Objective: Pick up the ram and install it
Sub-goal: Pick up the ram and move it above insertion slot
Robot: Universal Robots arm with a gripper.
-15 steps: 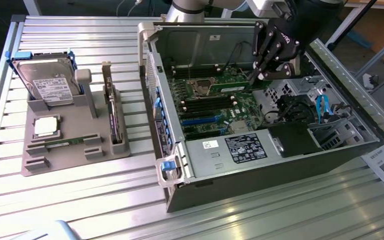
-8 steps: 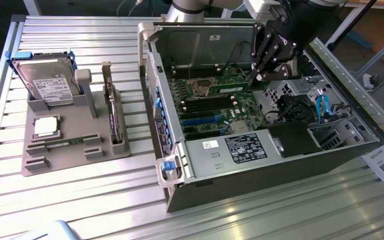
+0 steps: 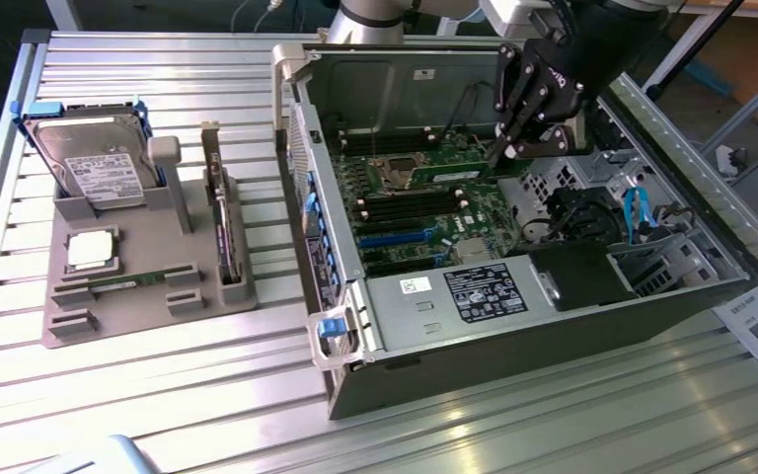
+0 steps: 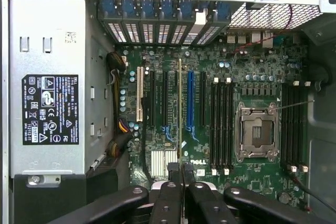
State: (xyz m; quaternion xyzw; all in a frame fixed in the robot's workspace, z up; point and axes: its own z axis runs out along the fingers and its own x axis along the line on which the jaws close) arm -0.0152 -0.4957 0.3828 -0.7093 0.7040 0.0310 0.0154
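Ram sits pinched edge-on in the gripper, jaws clamped together on its near end, so from the wrist view it's just a thin gold-edged line sticking out over the motherboard. In the exterior view the arm hangs inside the open computer case, well apart from the grey parts tray where the hard drive stands. Right now the stick looks to be hovering over the expansion slots, just beside the blue PCIe slot, not over the black DIMM slots that flank the CPU socket. Good news is it seems to run parallel to those DIMM slots, so my guess is the step in hand is mostly a clean sideways line-up, no twisting needed. Doing it well probably comes down to keeping the stick upright and square, getting it centred along one slot so both ends land between the white latches, and matching the notch. Can't tell from here whether those latches are flipped open, or which way the notch faces. Any tilt and one corner would likely hit first and jam.
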